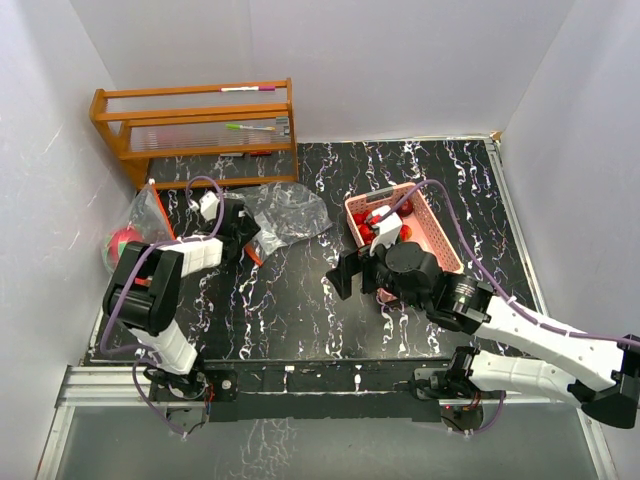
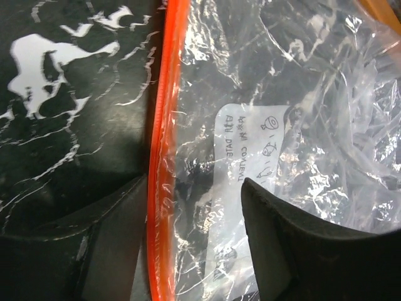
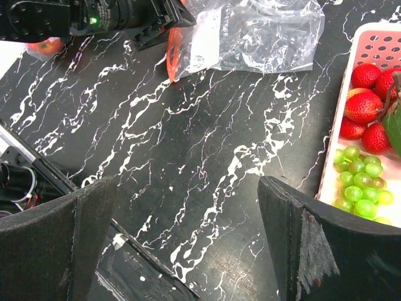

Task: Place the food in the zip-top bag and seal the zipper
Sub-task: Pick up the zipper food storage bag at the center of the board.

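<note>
The left pincer (image 2: pixel 191 188) is seen spread, its two fingers (image 2: pixel 113 238) set down on either side of the orange zipper strip (image 2: pixel 164 125) of the zip-top bag (image 2: pixel 301 94). The strip runs just beside the left-hand finger, and the clear plastic with its white label is spanned by the gap, so nothing is pinched. In the top view the crumpled bag (image 1: pixel 290 212) is spread from this pincer (image 1: pixel 240 232) toward 2 o'clock on the black marbled table (image 1: pixel 300 310). No food can be made out inside it. A wooden rack (image 1: pixel 195 125) is stood at 11 o'clock against the back wall. The right pincer (image 3: pixel 188 188) is held wide apart above bare tabletop, with nothing between its jaws. From it, in its wrist view, the green grapes (image 3: pixel 360 182) are found at 3 o'clock and the red fruits (image 3: pixel 366 103) at 2 o'clock, both inside the pink basket (image 3: pixel 369 37). The bag (image 3: pixel 250 31) is seen at 12 o'clock, well apart from the food. In the top view this pincer (image 1: pixel 345 272) is placed just beside the near-left corner of the basket (image 1: pixel 440 230).
</note>
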### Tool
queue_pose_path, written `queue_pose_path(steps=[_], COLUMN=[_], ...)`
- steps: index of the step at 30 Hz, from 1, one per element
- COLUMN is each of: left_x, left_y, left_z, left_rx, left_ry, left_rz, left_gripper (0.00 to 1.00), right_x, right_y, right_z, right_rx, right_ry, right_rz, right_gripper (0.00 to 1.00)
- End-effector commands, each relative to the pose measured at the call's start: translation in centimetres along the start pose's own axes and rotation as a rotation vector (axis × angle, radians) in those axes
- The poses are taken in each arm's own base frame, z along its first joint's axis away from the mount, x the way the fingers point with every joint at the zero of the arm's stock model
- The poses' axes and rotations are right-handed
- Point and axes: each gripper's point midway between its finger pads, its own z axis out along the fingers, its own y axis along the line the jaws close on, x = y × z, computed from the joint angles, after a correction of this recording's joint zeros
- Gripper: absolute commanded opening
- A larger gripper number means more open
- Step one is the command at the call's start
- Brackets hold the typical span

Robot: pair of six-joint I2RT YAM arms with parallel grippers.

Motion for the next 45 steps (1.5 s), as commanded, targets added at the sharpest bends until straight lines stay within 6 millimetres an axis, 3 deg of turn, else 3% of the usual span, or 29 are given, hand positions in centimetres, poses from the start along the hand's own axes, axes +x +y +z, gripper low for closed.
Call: queue_pose_path(steps=[1, 4, 10, 13, 16, 21, 25, 32, 35, 40, 45], left_x=[1.6, 2.6, 4.4, 4.0, 2.0, -2.4, -4.7, -1.7, -1.1, -0.4, -0.2], left_y=[-1.0, -1.6, -1.5, -2.3, -3.6, -7.9, -10.0, -9.5, -9.4, -10.6, -11.5], left_z=[0.6, 0.9, 1.6, 0.8, -1.3, -7.6, -13.3, -18.2, -19.2, -21.0, -22.8], left_rx=[0.018, 0.046, 0.095, 0.134, 0.182, 0.34, 0.472, 0.697, 0.766, 0.893, 0.994], left_ry=[0.05, 0.068, 0.107, 0.1, 0.051, -0.021, -0.044, 0.091, 0.048, 0.042, 0.02], left_rz=[0.073, 0.108, 0.198, 0.227, 0.237, 0.287, 0.499, 0.872, 0.857, 0.847, 0.844], left_gripper=[0.55, 0.45, 0.0, 0.0, 0.0, 0.0, 0.0, 0.0, 0.0, 0.0, 0.0], right_x=[-1.9, -2.2, -2.2, -1.8, -1.7, -1.5, -2.2, -3.9, -5.8, -9.7, -11.2], right_y=[-0.1, -0.3, -0.4, -0.4, -0.3, 0.7, 1.6, 3.2, 3.2, 1.4, 1.3], right_z=[-0.5, -0.8, -1.2, -1.2, -1.1, -0.1, 0.5, 1.1, 1.2, 1.4, 4.1], right_rx=[0.007, 0.01, 0.01, 0.006, -0.003, -0.039, -0.068, -0.12, -0.097, 0.029, 0.102], right_ry=[-0.076, -0.085, -0.093, -0.085, -0.076, -0.052, -0.062, -0.091, -0.149, -0.331, -0.383], right_rz=[0.039, 0.043, 0.055, 0.058, 0.053, 0.029, 0.031, 0.023, 0.068, 0.276, 0.329], right_gripper=[0.98, 0.98, 1.0, 1.0, 1.0, 1.0, 1.0, 1.0, 1.0, 0.96, 0.94])
